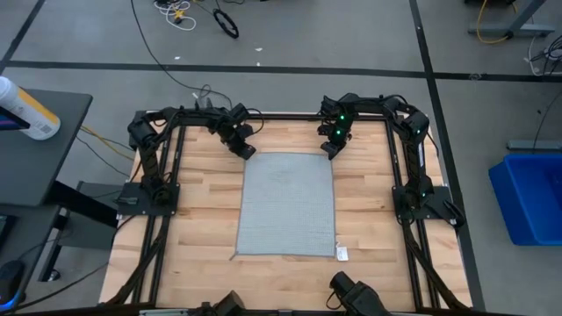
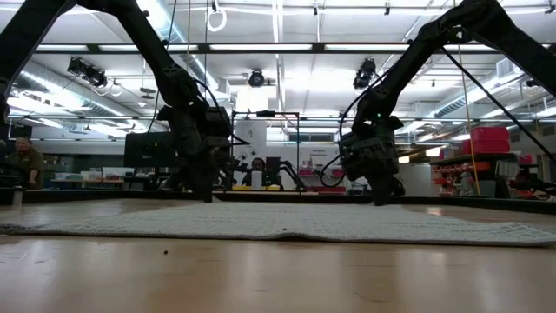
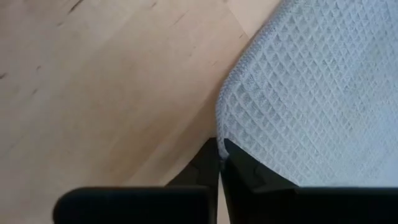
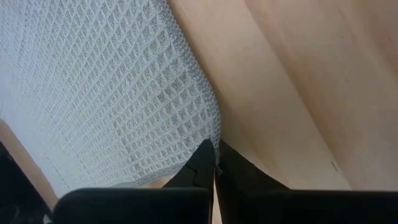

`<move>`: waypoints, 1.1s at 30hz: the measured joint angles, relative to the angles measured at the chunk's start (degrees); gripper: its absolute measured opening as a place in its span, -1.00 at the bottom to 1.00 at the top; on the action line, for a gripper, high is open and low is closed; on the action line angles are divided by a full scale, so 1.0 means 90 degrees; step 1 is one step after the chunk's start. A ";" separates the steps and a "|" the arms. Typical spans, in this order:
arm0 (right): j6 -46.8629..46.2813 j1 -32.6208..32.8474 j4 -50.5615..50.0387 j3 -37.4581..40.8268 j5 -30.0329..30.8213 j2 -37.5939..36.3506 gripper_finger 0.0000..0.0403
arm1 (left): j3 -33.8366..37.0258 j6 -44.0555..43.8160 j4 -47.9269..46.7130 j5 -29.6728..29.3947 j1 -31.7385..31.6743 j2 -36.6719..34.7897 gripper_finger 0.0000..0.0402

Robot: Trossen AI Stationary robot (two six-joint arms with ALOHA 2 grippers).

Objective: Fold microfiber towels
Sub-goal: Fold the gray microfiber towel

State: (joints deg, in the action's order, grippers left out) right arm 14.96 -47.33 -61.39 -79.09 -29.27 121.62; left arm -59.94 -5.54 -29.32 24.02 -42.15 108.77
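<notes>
High view first: the microfiber towel (image 1: 288,205) lies spread flat in the middle of the wooden table (image 1: 202,224), its long axis running from the far edge toward the near edge. Its small white tag (image 1: 342,254) sits at the near corner on the right arm's side. The cloth is pale grey-blue with a fine waffle-like weave and a stitched hem, and from table height it looks almost flat with a few low ripples. The left gripper (image 1: 247,150) is down at the far corner on its side, fingers (image 3: 239,163) pinched shut on the towel's edge. The right gripper (image 1: 330,149) is at the other far corner, its fingers (image 4: 202,163) likewise closed on the hem.
</notes>
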 joint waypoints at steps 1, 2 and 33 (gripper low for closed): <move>0.0002 0.0007 -0.0003 0.0000 0.0008 0.0000 -0.98 | 0.0000 0.0024 -0.0005 0.0030 -0.0003 0.0000 -0.96; 0.0003 0.0008 -0.0002 -0.0002 0.0015 0.0000 -0.98 | -0.0006 0.0042 -0.0028 0.0043 -0.0005 0.0002 -0.97; 0.0007 0.0774 -0.0543 0.0005 0.0112 -0.0764 -1.00 | -0.0376 0.0525 -0.1049 -0.0102 0.0130 -0.1227 -0.99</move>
State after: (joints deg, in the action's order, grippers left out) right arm 15.03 -40.36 -66.28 -79.05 -28.26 114.75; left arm -63.33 -0.81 -38.76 23.10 -40.98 97.73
